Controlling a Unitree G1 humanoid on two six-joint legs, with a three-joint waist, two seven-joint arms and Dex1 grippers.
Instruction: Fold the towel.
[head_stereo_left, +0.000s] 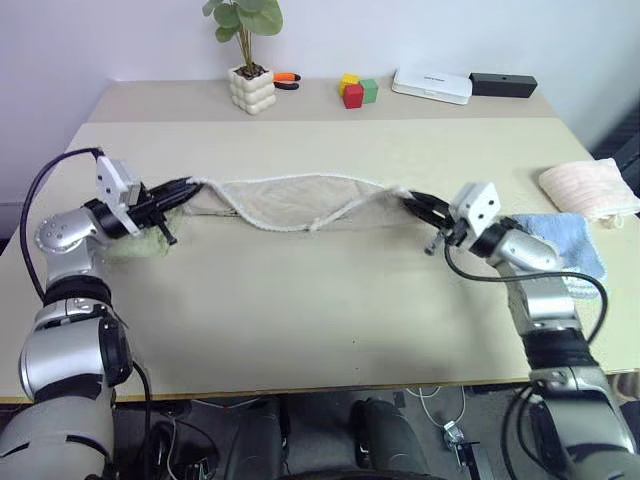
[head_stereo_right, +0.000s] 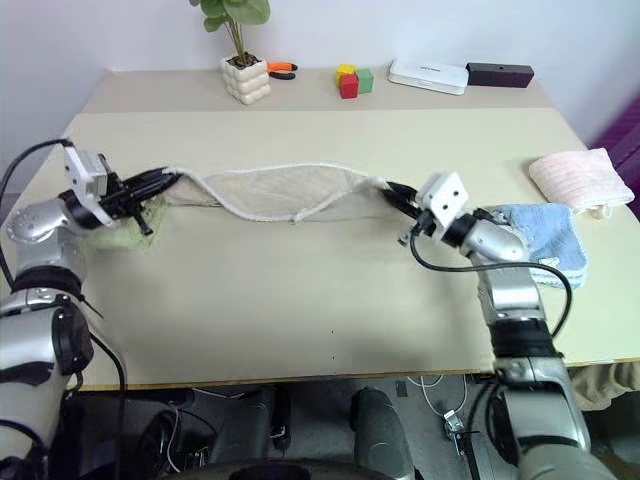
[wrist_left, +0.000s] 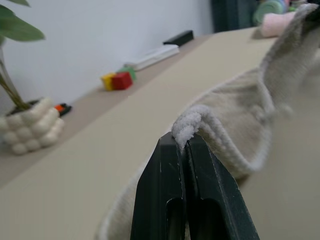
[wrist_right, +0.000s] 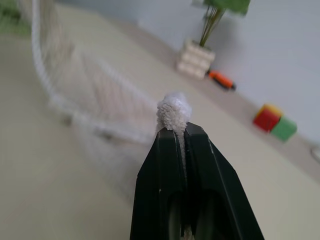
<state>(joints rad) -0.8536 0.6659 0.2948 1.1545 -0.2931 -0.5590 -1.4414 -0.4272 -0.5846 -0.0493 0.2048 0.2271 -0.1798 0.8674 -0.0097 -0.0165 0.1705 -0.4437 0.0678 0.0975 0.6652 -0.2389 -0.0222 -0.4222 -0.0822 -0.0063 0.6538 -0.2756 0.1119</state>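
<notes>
Holding towel (head_stereo_left: 300, 203) stretched between my two grippers above bench (head_stereo_left: 320, 310), middle sagging. Left gripper (head_stereo_left: 182, 192) jaws clamped on one corner, right gripper (head_stereo_left: 412, 203) jaws clamped on other. Fold seemingly underway; laying down, further folds remain.

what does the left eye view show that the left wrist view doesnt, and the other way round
The left eye view alone shows the right gripper shut on the towel's far corner, the pale-blue towel and the light-green towel. The left wrist view alone shows, close up, the white stitched edging bunched between the shut fingers. Both show the towel sagging between its ends, the left gripper, the plant pot and the coloured blocks.
</notes>
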